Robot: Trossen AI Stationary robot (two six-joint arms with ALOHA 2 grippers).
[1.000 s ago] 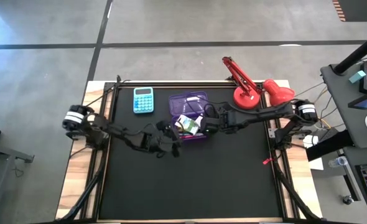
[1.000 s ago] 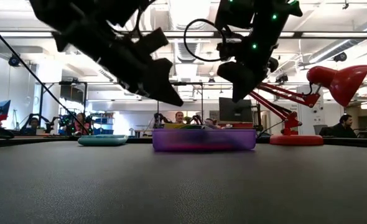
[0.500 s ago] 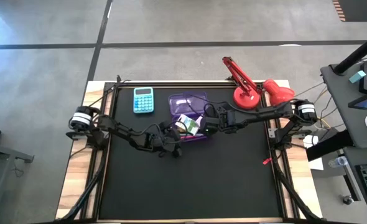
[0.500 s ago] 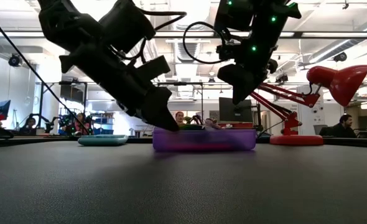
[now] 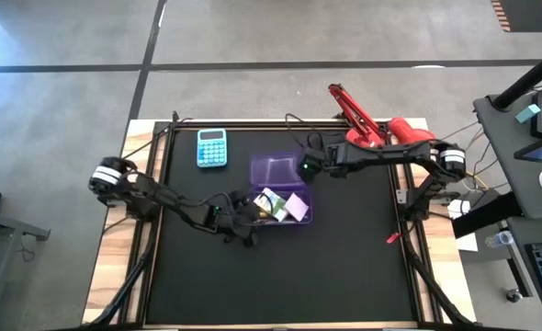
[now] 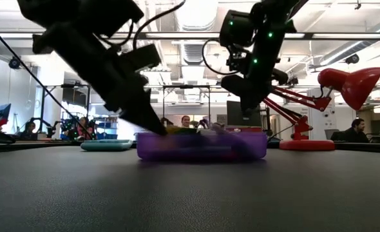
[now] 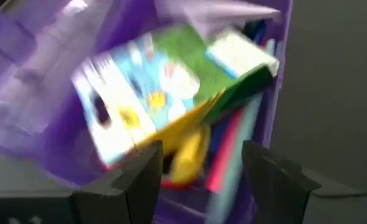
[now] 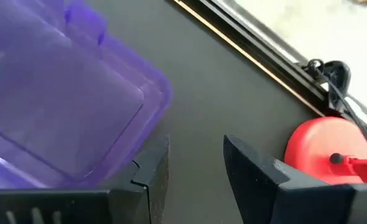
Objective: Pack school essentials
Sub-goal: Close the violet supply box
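Purple box (image 5: 283,188) nearer, stationery (image 5: 273,204) inside

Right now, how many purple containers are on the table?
1: the purple box sits mid-table, lid open, between the left gripper and right gripper. None seems hidden.

Near half of mat (image 5: 280,276) bare. Purple box (image 5: 281,188) mid-mat; calculator (image 5: 211,147) and lamp (image 5: 372,136) line far edge; gap between them open.

Black table (image 5: 344,248), purple case (image 5: 280,188), calculator (image 5: 211,147), lamp (image 5: 367,129)
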